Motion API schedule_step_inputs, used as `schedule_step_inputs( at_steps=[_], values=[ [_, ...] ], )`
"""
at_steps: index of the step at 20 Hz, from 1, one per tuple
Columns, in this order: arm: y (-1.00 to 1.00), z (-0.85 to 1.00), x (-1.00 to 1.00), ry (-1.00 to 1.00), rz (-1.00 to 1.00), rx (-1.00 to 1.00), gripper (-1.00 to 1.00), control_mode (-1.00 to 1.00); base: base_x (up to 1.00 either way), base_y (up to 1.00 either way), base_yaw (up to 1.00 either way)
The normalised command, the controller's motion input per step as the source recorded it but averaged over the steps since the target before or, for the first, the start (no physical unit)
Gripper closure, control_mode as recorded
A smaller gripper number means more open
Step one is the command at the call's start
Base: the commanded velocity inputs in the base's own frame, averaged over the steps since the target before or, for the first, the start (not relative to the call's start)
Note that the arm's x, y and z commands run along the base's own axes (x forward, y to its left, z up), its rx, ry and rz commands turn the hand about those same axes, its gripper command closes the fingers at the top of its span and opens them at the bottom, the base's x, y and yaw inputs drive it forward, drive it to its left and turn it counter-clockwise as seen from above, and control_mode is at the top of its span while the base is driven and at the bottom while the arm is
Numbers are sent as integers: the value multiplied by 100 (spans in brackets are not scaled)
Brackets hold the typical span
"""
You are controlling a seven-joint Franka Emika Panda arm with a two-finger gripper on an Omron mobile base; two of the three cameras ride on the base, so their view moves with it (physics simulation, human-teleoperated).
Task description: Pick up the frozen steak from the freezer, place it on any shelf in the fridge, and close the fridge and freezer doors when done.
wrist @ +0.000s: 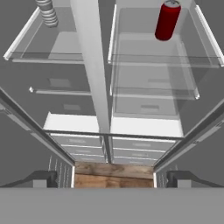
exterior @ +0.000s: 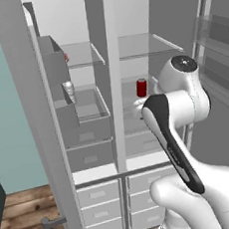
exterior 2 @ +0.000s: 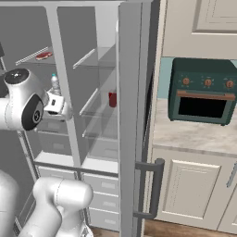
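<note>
The frozen steak (exterior: 66, 56) (exterior 2: 44, 56), a small dark-red slab, lies on an upper ledge in the freezer (exterior: 84, 119), the narrower left section. My gripper (wrist: 112, 179) (exterior 2: 60, 107) hangs open and empty in front of the centre divider, well below the steak and facing in and down. Its fingertips (wrist: 43, 178) stand far apart. To the right, the fridge (exterior: 158, 82) has glass shelves; one shelf (wrist: 162, 59) (exterior: 149, 45) spans it. Both doors stand open: the freezer door (exterior: 22, 121) on the left, the fridge door (exterior 2: 134, 115) on the right.
A red can (exterior: 141, 87) (exterior 2: 112, 99) (wrist: 167, 19) stands on a fridge shelf. A clear bottle (exterior: 69, 91) (exterior 2: 55, 83) (wrist: 47, 11) sits in the freezer. Grey drawers (exterior: 100, 193) fill the bottom. A green oven (exterior 2: 203, 90) stands on the counter (exterior 2: 194, 132) to the right.
</note>
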Motion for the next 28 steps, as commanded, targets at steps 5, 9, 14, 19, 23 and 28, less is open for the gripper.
schedule_step_inputs(
  at_steps=[5,9,14,19,23,28],
  values=[
    [-55,0,0,0,0,0,-100,-100,0,0,0],
    [-1,0,0,0,0,0,-100,-100,0,0,0],
    [0,0,0,0,0,0,-100,-100,0,0,0],
    [0,0,0,0,0,0,-100,-100,0,0,0],
    [3,0,0,0,0,0,-100,-100,0,0,0],
    [23,0,0,0,0,0,-100,100,0,8,0]
  ],
)
